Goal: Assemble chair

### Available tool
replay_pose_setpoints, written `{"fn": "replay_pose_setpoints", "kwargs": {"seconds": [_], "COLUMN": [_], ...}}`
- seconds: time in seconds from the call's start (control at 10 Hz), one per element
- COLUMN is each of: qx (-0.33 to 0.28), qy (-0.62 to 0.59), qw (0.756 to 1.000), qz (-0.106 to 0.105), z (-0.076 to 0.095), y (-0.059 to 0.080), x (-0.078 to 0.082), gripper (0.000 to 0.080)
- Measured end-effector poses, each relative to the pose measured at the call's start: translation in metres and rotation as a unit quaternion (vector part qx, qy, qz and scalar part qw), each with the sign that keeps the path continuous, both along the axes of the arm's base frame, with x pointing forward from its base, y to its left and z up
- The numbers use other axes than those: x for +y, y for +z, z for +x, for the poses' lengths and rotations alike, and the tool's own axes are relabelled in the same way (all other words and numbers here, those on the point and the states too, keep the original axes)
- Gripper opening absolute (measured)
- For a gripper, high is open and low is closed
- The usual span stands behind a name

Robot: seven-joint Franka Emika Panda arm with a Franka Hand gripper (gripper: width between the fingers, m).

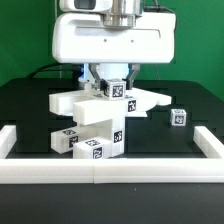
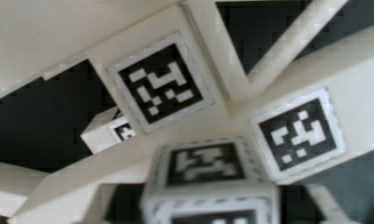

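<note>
Directly above the middle of the black table (image 1: 25, 100), the white two-finger gripper (image 1: 114, 84) hangs low over the matte white blocky chair pieces (image 1: 90, 128), which bear small black-and-white square tags. Its jaws stand on either side of a tagged white block (image 1: 116, 90) at the top of the cluster. Whether they press on it or stand just clear of it cannot be told.

The cluster is a stack of bars stepping down toward the front, and a thin flat white slab (image 1: 152, 98) juts out toward the exterior view's right. A small white tagged cube (image 1: 178, 117) sits apart from the rest, further to that side. All of these lie inside the long low white border rail (image 1: 100, 172), which fences the table's front and sides.

In the wrist view, tagged white faces (image 2: 161, 85) fill the picture at close range and cross at angles.
</note>
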State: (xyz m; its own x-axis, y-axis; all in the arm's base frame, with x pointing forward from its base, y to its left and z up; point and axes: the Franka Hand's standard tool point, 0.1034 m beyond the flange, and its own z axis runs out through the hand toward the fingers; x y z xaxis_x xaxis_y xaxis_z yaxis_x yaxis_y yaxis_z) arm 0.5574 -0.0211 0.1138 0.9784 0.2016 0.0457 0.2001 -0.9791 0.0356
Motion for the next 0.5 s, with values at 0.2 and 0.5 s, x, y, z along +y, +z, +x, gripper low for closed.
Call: {"fn": "replay_pose_setpoints", "kwargs": {"seconds": [0.2,0.5], "qx": [-0.002,-0.004], "qy": [-0.063,-0.159], "qw": [0.998,0.987], "qz": [0.003,0.008], "z": [0.0000,-0.0001], "y": [-0.0001,-0.0002], "x": [0.0001,0.0002], "gripper": [0.0285,0.0285]}}
